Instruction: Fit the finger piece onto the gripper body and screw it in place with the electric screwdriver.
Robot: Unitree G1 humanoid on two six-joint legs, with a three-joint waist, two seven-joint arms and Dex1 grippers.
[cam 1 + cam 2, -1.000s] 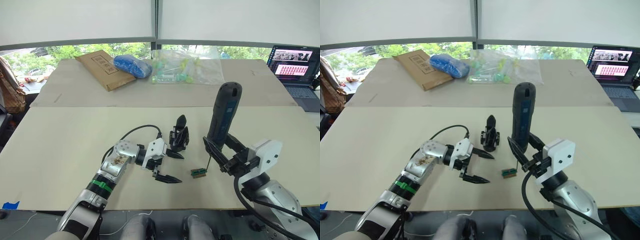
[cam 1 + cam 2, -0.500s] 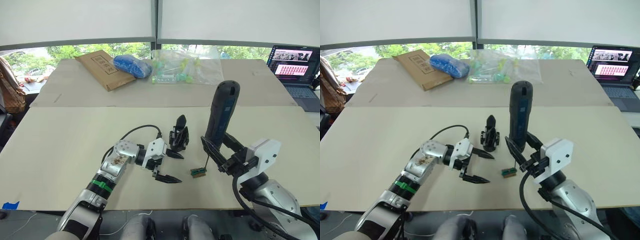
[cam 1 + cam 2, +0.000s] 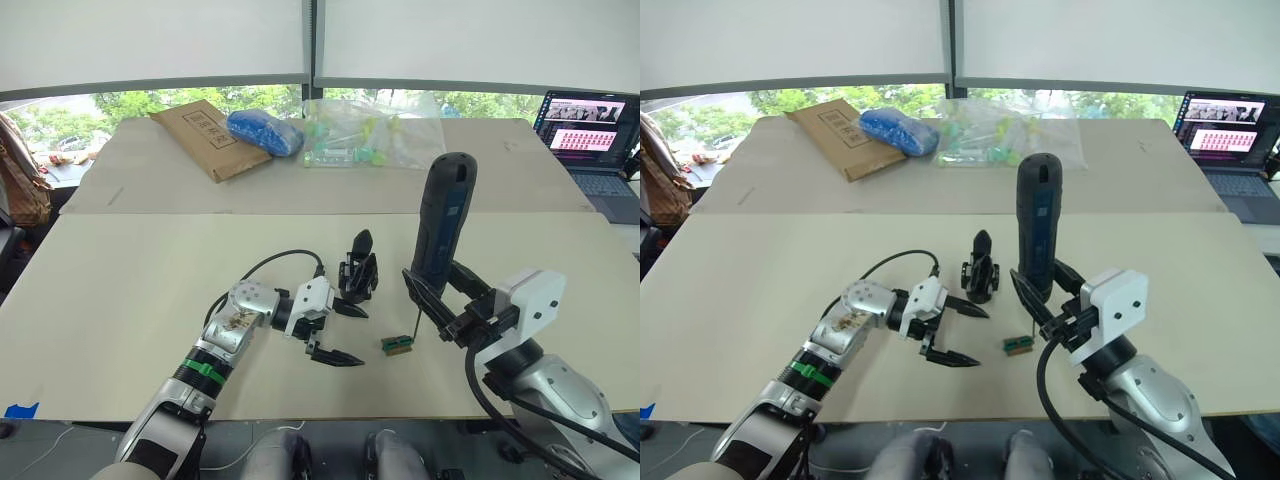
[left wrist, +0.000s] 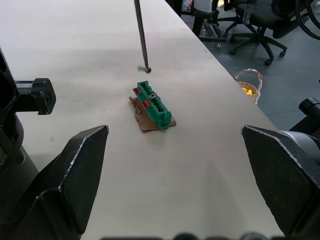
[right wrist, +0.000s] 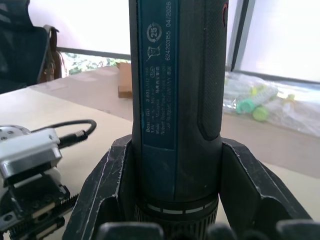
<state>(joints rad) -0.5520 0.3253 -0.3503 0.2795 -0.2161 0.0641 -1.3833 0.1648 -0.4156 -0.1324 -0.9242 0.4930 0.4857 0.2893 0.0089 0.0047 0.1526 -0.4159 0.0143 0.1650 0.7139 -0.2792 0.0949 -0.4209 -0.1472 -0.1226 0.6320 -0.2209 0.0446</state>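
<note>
On the near table (image 3: 120, 290) I am counting one electric screwdriver (image 3: 441, 235), one gripper body (image 3: 358, 272) and one small green block (image 3: 397, 344). My right gripper (image 3: 447, 305) is clamping the electric screwdriver near its lower end, holding it almost upright with the thin metal bit (image 4: 142, 35) pointing down, its tip just above the table beside the green block. My left gripper (image 3: 335, 334) is lying low on the table with its jaws spread wide and gripping nothing; one finger (image 3: 350, 309) is reaching right up to the foot of the gripper body, though I cannot tell whether it is touching. That body is standing upright between my two arms. On the far table, one brown envelope (image 3: 205, 136), one blue bundle (image 3: 265, 131) and one clear bag (image 3: 370, 130) are lying; one laptop (image 3: 590, 142) is sitting beyond.
</note>
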